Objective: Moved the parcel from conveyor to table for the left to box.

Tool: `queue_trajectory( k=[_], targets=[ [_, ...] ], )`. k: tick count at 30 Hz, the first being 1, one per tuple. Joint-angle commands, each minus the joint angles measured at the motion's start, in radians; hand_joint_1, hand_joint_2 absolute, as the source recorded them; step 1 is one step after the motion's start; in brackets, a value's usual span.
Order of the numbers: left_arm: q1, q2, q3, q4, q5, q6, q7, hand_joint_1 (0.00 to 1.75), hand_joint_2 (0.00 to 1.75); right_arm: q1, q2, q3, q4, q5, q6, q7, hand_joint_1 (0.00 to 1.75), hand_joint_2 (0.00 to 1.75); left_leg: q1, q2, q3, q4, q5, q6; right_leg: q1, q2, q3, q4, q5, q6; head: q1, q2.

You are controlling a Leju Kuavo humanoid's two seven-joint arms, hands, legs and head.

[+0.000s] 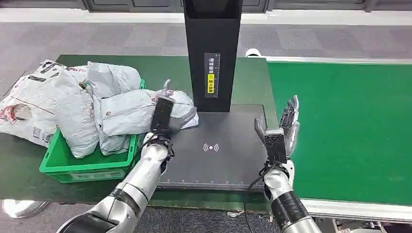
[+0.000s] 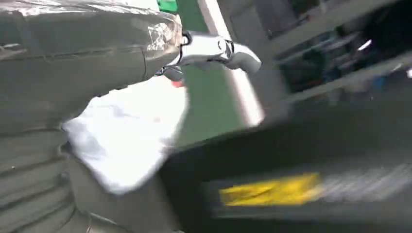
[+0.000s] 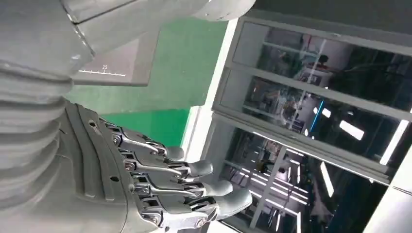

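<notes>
Place: I'm working in what looks to me like a parcel-sorting or logistics hall, industrial rather than domestic.
Belt: a wide green conveyor (image 1: 340, 126) with a pale metal edge runs along my right side.
Scanner: a black scanning platform (image 1: 214, 145) bearing a wireless symbol sits on the worktop (image 1: 19, 165), with a tall black post (image 1: 212, 48) carrying a yellow label rising from it.
Goods: a green plastic crate (image 1: 73, 162) is heaped with grey and white courier bags (image 1: 97, 102).
Floor: grey carpet-like flooring (image 1: 97, 39) lies beyond the station.
Walls: through my right wrist view I see large glazed partitions (image 3: 320, 107) with strip lights reflected in them.
</notes>
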Motion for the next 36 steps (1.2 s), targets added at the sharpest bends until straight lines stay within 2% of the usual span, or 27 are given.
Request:
queue_trajectory(
  k=[1, 2, 9, 10, 12, 14, 15, 19, 24, 28, 31, 36],
  targets=[
    [-0.213, 0.144, -0.531, 0.412, -0.499, -0.122, 0.598, 0.00, 1.75, -0.012, -0.016, 0.012, 0.002, -0.001, 0.057, 0.004, 0.00, 1.75, 0.001, 0.002, 0.001, -0.001, 0.000, -0.001, 0.001, 0.002, 0.001, -0.001, 0.001, -0.002, 0.000, 0.000],
    [-0.231, 0.158, -0.597, 0.427, -0.574, -0.347, 0.658, 0.00, 1.75, -0.026, -0.007, 0.012, 0.023, 0.008, 0.071, 0.009, 0.00, 1.75, 0.003, 0.003, 0.002, -0.001, 0.000, -0.002, 0.003, 0.003, 0.001, -0.002, 0.002, -0.002, 0.000, 0.000],
    [-0.230, 0.166, -0.587, 0.413, -0.584, -0.373, 0.655, 0.00, 1.75, -0.034, 0.002, 0.006, 0.038, 0.017, 0.070, 0.006, 0.00, 1.75, 0.001, 0.006, 0.001, 0.000, 0.001, -0.003, 0.003, 0.007, -0.001, 0.000, 0.002, -0.002, 0.000, 0.000],
    [-0.237, 0.163, -0.603, 0.427, -0.605, -0.430, 0.672, 0.00, 1.75, -0.033, 0.002, 0.005, 0.038, 0.019, 0.080, 0.005, 0.00, 1.75, 0.001, 0.005, 0.002, -0.001, 0.001, -0.002, 0.002, 0.006, 0.000, 0.000, 0.002, -0.002, 0.000, 0.000],
    [-0.238, 0.166, -0.603, 0.427, -0.605, -0.430, 0.672, 0.00, 1.75, -0.035, 0.003, 0.005, 0.038, 0.019, 0.080, 0.005, 0.00, 1.75, 0.002, 0.007, 0.002, -0.001, 0.001, -0.002, 0.002, 0.008, 0.000, 0.000, 0.003, -0.002, 0.000, 0.000],
    [-0.264, 0.178, -0.660, 0.440, -0.660, -0.617, 0.697, 0.00, 1.75, -0.021, 0.004, -0.002, 0.022, 0.024, 0.099, 0.006, 0.00, 1.75, 0.003, 0.007, 0.002, -0.001, 0.001, -0.003, 0.003, 0.008, 0.000, -0.001, 0.004, -0.002, 0.000, 0.000],
    [-0.278, 0.187, -0.692, 0.446, -0.689, -0.684, 0.694, 1.75, 1.75, -0.010, 0.004, -0.006, 0.003, 0.028, 0.109, 0.010, 0.00, 1.75, 0.003, 0.006, 0.002, 0.000, 0.001, -0.002, 0.003, 0.007, 0.001, 0.000, 0.003, -0.002, 0.000, 0.000],
    [-0.308, 0.213, -0.692, 0.426, -0.723, -0.637, 0.709, 1.75, 1.75, 0.045, -0.015, -0.019, -0.098, 0.050, 0.134, 0.047, 0.00, 1.75, 0.003, 0.007, 0.002, -0.001, 0.002, -0.003, 0.003, 0.007, 0.001, -0.001, 0.004, -0.002, 0.000, 0.000],
    [-0.311, 0.207, -0.665, 0.418, -0.706, -0.611, 0.691, 1.75, 1.75, 0.058, -0.026, -0.026, -0.120, 0.049, 0.149, 0.055, 0.00, 1.75, 0.004, 0.008, 0.003, 0.000, 0.003, -0.004, 0.005, 0.008, 0.000, -0.001, 0.005, -0.004, 0.000, 0.000],
    [-0.323, 0.188, -0.662, 0.407, -0.733, -0.509, 0.673, 1.75, 1.75, 0.104, -0.038, -0.045, -0.167, 0.053, 0.164, 0.060, 0.00, 1.75, 0.003, 0.006, 0.003, -0.001, 0.004, -0.005, 0.006, 0.007, 0.001, -0.002, 0.006, -0.005, 0.000, 0.000],
    [-0.352, 0.176, -0.647, 0.393, -0.755, -0.402, 0.706, 1.75, 1.75, 0.131, -0.040, -0.061, -0.208, 0.055, 0.180, 0.061, 0.00, 1.75, 0.004, 0.005, 0.001, 0.000, 0.004, -0.005, 0.006, 0.005, 0.000, -0.001, 0.005, -0.005, 0.000, 0.000],
    [-0.367, 0.176, -0.644, 0.394, -0.762, -0.397, 0.708, 1.75, 1.75, 0.134, -0.039, -0.066, -0.217, 0.057, 0.182, 0.064, 0.00, 1.75, 0.003, 0.006, -0.002, 0.001, 0.004, -0.005, 0.005, 0.006, -0.004, 0.000, 0.005, -0.005, 0.000, 0.000]
  ],
)
